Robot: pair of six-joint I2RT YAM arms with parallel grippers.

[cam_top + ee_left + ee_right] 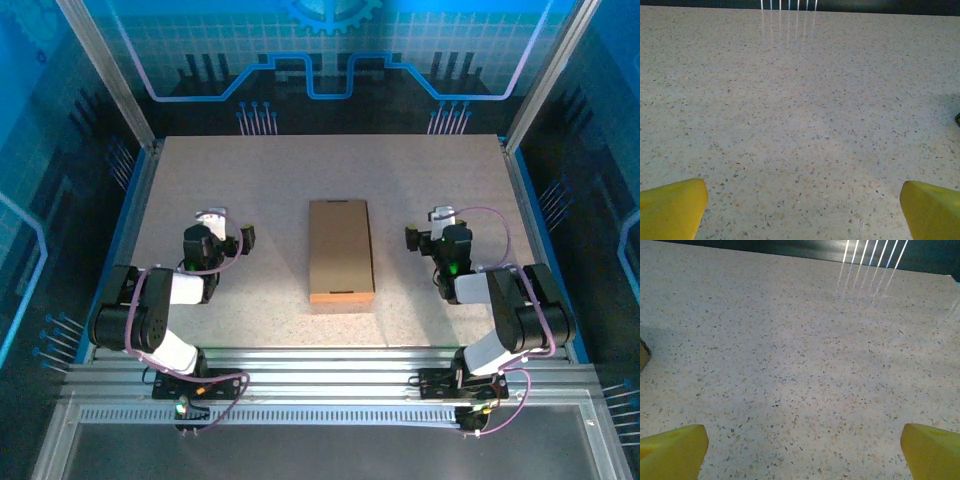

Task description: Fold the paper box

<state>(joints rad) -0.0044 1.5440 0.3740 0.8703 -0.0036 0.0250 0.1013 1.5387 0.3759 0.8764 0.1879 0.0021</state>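
The paper box is a slim brown cardboard carton lying flat in the middle of the table, long side running away from the arms. My left gripper rests low to its left, a clear gap away, and is open. On the other side my right gripper is also open and apart from the box. In the left wrist view the gripper has yellow fingertips spread wide over bare tabletop. The right wrist view shows the same for that gripper, with a brown corner of the box at the left edge.
The speckled beige table is bounded by metal rails at the sides and blue panel walls behind. An aluminium rail runs along the near edge where both arm bases are bolted.
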